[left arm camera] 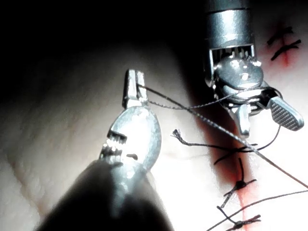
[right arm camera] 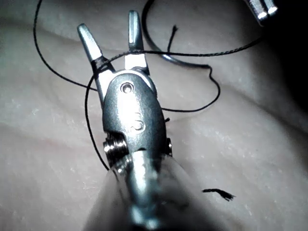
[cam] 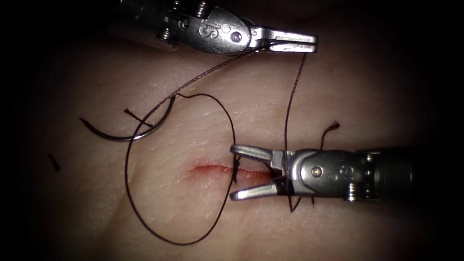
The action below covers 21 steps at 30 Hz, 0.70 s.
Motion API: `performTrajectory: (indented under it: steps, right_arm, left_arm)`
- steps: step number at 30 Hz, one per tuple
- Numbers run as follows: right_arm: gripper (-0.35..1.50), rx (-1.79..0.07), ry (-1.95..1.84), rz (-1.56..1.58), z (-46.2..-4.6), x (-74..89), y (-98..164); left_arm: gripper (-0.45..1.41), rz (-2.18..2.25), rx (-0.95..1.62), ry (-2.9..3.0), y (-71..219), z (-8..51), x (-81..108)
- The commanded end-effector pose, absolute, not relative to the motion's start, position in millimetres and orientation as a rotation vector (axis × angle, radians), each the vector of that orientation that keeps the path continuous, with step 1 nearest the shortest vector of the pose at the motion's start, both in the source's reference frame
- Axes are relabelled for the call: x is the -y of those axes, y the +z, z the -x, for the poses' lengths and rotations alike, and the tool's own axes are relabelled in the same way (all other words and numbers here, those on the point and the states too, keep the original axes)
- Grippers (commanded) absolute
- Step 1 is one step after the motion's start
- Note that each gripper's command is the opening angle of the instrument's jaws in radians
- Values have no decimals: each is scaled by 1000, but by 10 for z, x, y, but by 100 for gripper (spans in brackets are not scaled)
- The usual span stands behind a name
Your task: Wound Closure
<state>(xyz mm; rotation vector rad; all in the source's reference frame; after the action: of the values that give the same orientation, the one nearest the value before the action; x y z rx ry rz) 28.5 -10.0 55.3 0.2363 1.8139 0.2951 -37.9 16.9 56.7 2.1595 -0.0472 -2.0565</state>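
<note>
The cut (cam: pixel 208 169) in the tissue (cam: pixel 338 87) is marked with red fluid. The curved needle (cam: pixel 126 137) lies free on the tissue left of the cut, held by neither tool; its swaged end (right arm camera: pixel 179 60) carries the thread. My left tool (cam: pixel 309 43) is above the cut with its jaws shut on the thread (cam: pixel 290 106). From there the thread drops and winds around the base of my right tool's jaws (right arm camera: pixel 100 63). The right tool (cam: pixel 235 172) stands open over the cut's right end, gripping nothing. In the left wrist view the left tool (left arm camera: pixel 134 82) pinches the thread at its tip.
A wide slack loop of thread (cam: pixel 179 242) lies on the tissue below and left of the cut. A frayed thread tail (cam: pixel 332 126) sticks up above the right tool. A short cut end (cam: pixel 54 162) lies far left. Earlier knotted stitches (left arm camera: pixel 240 185) run along the cut.
</note>
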Motion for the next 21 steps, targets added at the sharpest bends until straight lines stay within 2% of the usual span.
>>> performTrajectory:
  steps: [1,4,19,21]
  right_arm:
    - [94,-1816,306,-248,-288,108,556]
    - [103,-1812,335,-261,-279,108,557]
    - [99,-1781,481,-260,-213,92,549]
    - [109,-1768,514,-228,-207,86,548]
  left_arm:
    - [-45,-2160,44,-2058,576,385,-170]
    - [-45,-2166,46,-2062,591,383,-169]
    - [-45,-2151,25,-2096,648,387,-119]
    - [-45,-2150,23,-2092,646,393,-108]
